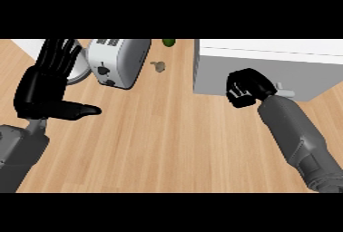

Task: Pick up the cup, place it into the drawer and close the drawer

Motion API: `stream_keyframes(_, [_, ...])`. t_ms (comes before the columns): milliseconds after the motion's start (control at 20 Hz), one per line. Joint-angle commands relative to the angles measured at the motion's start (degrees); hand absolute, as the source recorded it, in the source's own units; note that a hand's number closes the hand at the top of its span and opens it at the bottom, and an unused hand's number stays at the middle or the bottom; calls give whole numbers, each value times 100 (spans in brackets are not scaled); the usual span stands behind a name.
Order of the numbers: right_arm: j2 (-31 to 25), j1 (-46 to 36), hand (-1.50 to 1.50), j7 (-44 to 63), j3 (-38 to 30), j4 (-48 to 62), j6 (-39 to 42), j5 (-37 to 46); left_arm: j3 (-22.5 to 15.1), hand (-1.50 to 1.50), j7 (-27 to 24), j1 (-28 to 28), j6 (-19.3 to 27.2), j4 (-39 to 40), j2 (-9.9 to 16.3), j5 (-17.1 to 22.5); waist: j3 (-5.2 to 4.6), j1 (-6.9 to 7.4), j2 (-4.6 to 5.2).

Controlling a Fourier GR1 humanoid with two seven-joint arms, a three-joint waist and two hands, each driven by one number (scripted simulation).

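Head view shows the right hand (244,88) curled shut against the front of the grey drawer unit (268,68) at the counter's (167,136) far right corner, so the closing push looks under way. No cup is visible, presumably inside. One toaster (119,61), one plate (79,72) and the open, resting left hand (47,86) occupy the far left corner.

The counter (167,136) is light wood with fine grain. Both hands, left (43,86) and right (247,88), are black on grey forearms. The toaster (119,61) at upper left is white and grey; the drawer (268,63) at upper right is grey with a white top.
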Motion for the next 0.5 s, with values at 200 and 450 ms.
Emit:
stream_keyframes(200, [-467,-723,150,407,-539,569,125,-274,-69,-150,-74,42,-228,-17,-118,-8,67,235,255])
stream_keyframes(450, [-558,-625,150,146,-688,523,57,-415,-79,-150,-266,183,-319,183,-215,-59,62,239,304])
